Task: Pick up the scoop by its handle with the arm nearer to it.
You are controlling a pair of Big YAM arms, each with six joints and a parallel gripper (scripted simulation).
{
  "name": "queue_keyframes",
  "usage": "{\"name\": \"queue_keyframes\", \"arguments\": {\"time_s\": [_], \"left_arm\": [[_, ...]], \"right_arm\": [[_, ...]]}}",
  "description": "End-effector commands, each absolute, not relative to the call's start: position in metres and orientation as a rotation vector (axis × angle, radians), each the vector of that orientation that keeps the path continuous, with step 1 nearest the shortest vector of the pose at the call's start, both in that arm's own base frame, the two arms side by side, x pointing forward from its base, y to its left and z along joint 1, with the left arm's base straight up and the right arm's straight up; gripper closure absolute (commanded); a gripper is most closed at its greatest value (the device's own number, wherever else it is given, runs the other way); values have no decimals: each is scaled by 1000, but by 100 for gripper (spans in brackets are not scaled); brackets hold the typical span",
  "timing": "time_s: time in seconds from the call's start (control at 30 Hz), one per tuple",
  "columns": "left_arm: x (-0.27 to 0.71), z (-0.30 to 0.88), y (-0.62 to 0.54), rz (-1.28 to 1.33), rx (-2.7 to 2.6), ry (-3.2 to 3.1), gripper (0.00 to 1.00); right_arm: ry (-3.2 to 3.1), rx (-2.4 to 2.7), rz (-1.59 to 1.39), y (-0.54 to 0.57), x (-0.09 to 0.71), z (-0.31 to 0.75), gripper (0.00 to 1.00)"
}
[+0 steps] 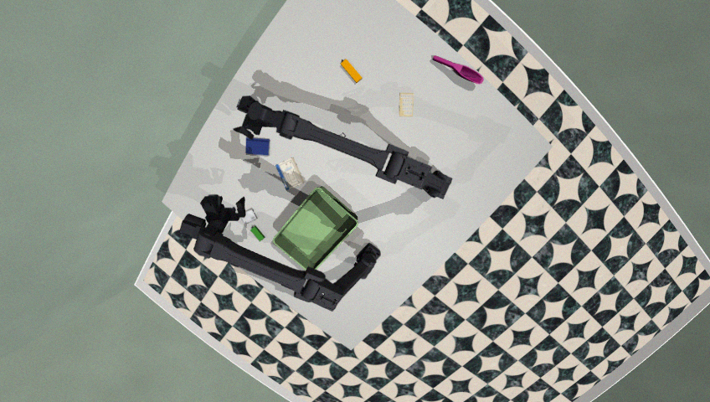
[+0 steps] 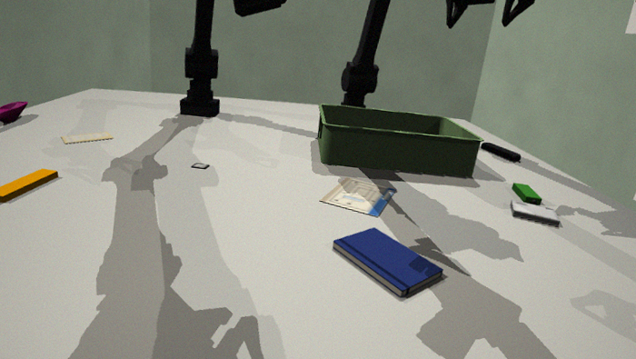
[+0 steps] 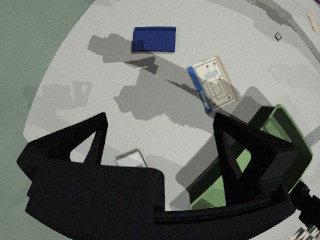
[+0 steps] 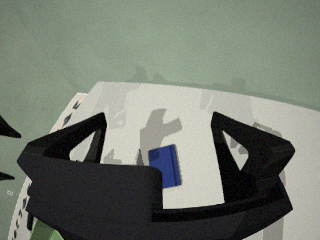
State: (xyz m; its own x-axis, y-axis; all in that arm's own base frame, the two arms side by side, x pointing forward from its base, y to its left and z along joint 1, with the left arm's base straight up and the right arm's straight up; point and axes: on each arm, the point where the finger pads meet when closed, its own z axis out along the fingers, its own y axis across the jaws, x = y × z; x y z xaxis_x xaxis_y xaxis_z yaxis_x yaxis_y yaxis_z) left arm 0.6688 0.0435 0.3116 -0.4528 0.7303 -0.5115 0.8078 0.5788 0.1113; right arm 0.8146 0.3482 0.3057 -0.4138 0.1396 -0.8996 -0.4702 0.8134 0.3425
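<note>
The magenta scoop (image 1: 458, 69) (image 2: 8, 112) lies on the table near its edge, at the upper right in the top view and far left in the exterior view. Its handle points toward the orange box side. My right gripper (image 4: 158, 118) is open and empty, high above the table near the blue notebook and far from the scoop; the right arm's base is the nearer one to the scoop. My left gripper (image 3: 160, 118) (image 2: 477, 25) is open and empty, high above the table on the green bin's side, farther from the scoop.
An orange box (image 1: 351, 71) (image 2: 22, 185) and a cream card (image 1: 406, 104) (image 2: 87, 138) lie nearest the scoop. A blue notebook (image 1: 257, 146) (image 2: 387, 261), a flat packet (image 1: 290, 172), a silver box (image 2: 534, 212), a green block (image 2: 526, 193) and a green bin (image 2: 395, 151) stand farther off.
</note>
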Motion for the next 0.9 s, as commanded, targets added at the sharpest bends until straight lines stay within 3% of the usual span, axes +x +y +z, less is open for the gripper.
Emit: {"name": "queue_keyframes", "arguments": {"time_s": [0.0, 0.57, 0.73, 0.87], "left_arm": [[669, 321, 43, -186, 1223, 2282, 0], [669, 321, 43, -186, 1223, 2282, 0], [669, 322, 43, -184, 1223, 2280, 0], [670, 316, 39, -195, 1219, 2288, 0]], "right_arm": [[1859, -253, 687, 348, 813, 323, 0], [1859, -253, 687, 348, 813, 323, 0], [1939, -279, 546, 297, 820, 297, 57], [2019, -265, 420, 245, 827, 273, 57]]}}
